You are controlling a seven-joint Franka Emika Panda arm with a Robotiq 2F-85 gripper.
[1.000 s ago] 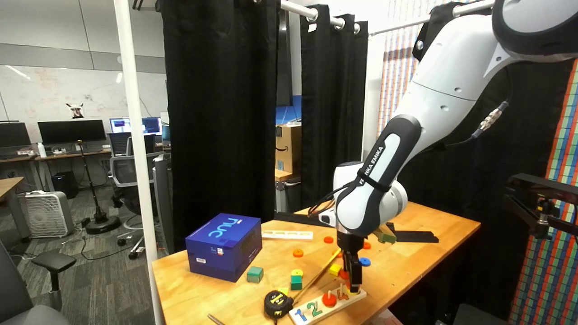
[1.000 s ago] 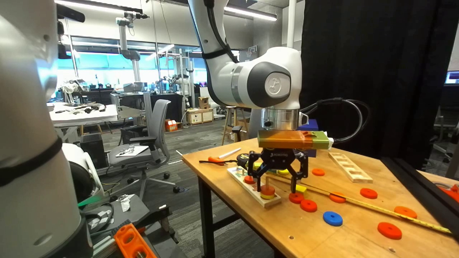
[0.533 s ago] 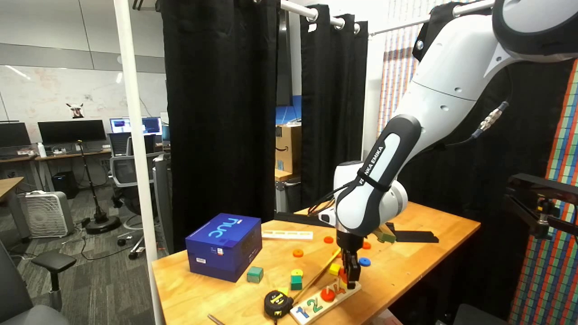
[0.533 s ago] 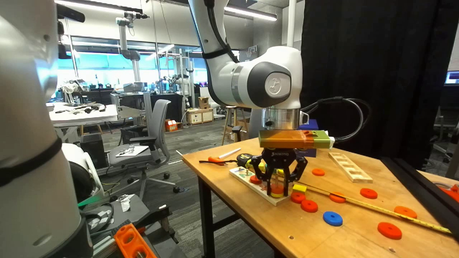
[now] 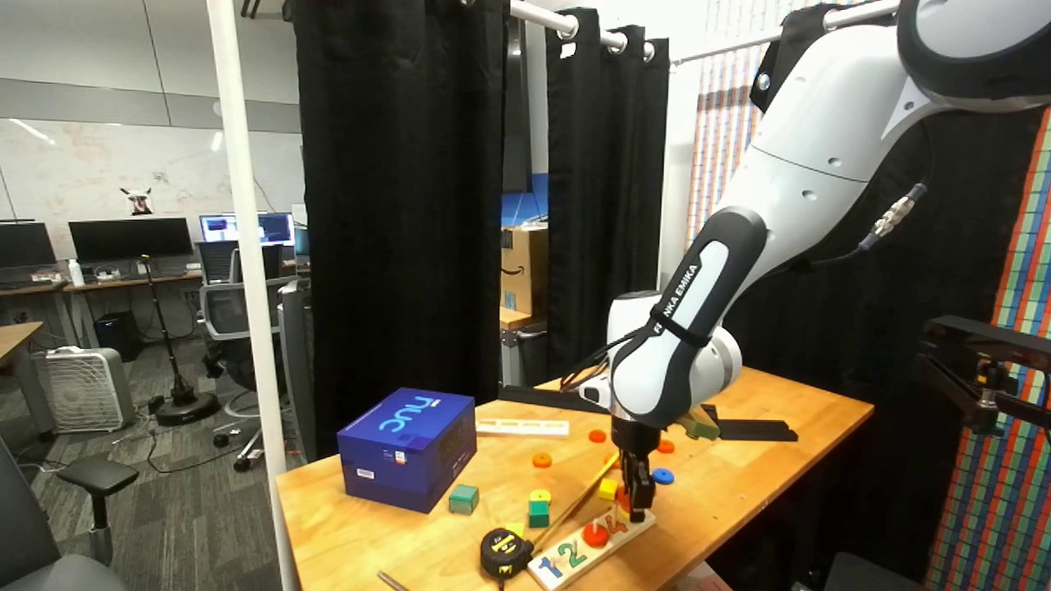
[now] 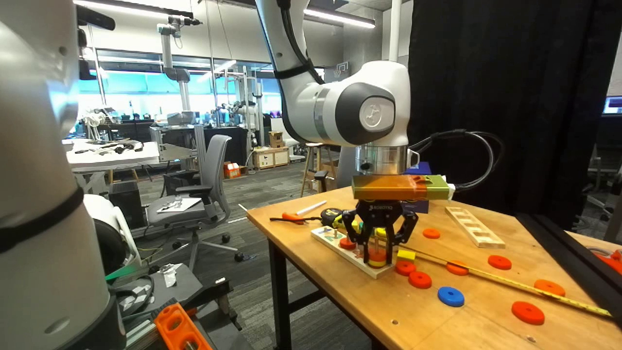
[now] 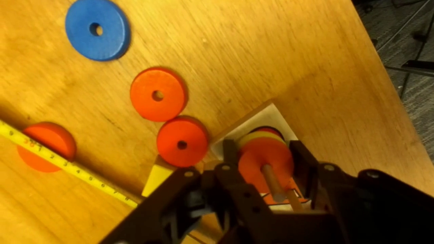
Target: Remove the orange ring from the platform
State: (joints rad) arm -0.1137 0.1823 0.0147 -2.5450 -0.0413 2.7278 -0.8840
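Orange ring (image 7: 257, 154) sits threaded on the end peg (image 7: 273, 184) of the platform (image 7: 271, 118), above a yellow ring (image 7: 261, 134); whether the two touch I cannot tell. The gripper (image 7: 264, 149) appears to grasp the orange one, its jaws set against opposite edges in the wrist view. My judgement is that the lift is the step in hand. Pull straight along the peg, slowly, with the wrist square to the platform: any tilt could make the ring bind and drag the platform up with it. Watch that the yellow ring is left behind; the jaws may reach low enough to catch it too. Go sideways only once the orange ring is past the peg's tip, and then away from the red ring (image 5: 595, 539), seen farther along the platform in both exterior views.
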